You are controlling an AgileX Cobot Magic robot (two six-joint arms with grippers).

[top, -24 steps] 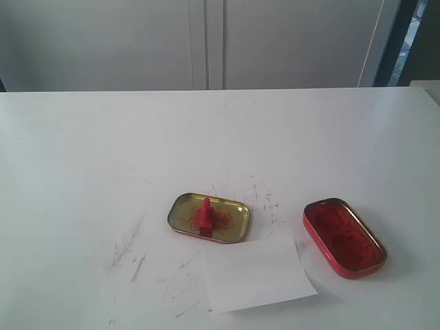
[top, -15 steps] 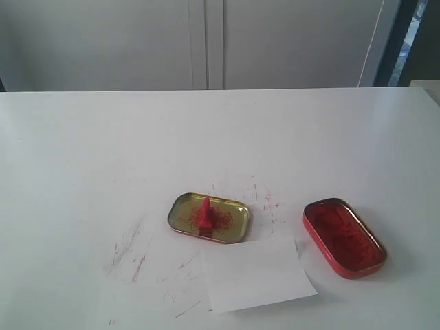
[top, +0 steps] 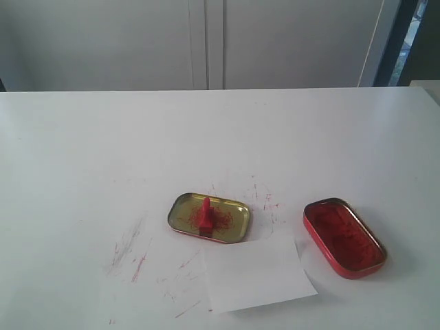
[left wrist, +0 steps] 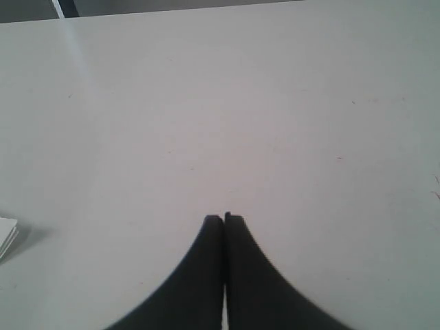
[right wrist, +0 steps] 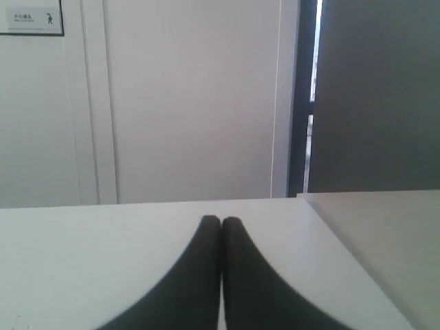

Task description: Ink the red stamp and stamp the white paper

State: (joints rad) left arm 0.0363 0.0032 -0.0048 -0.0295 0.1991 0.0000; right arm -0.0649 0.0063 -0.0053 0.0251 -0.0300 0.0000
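Observation:
The red stamp (top: 205, 216) stands upright inside the gold oblong tin (top: 237, 221) near the table's middle front. In front of that tin lies the small white paper (top: 254, 273). The red tin of ink (top: 344, 236) lies open to the right. Neither arm shows in the exterior view. My left gripper (left wrist: 224, 218) is shut, empty, over bare white table. Shut and empty too, my right gripper (right wrist: 221, 221) faces the table's far edge and a wall. None of the task's things show in either wrist view.
Red streaks (top: 148, 271) lie on the table beside the small paper, toward the front left. Red smears mark the table (top: 263, 199) behind the tins. A white corner (left wrist: 5, 234) shows at the edge of the left wrist view.

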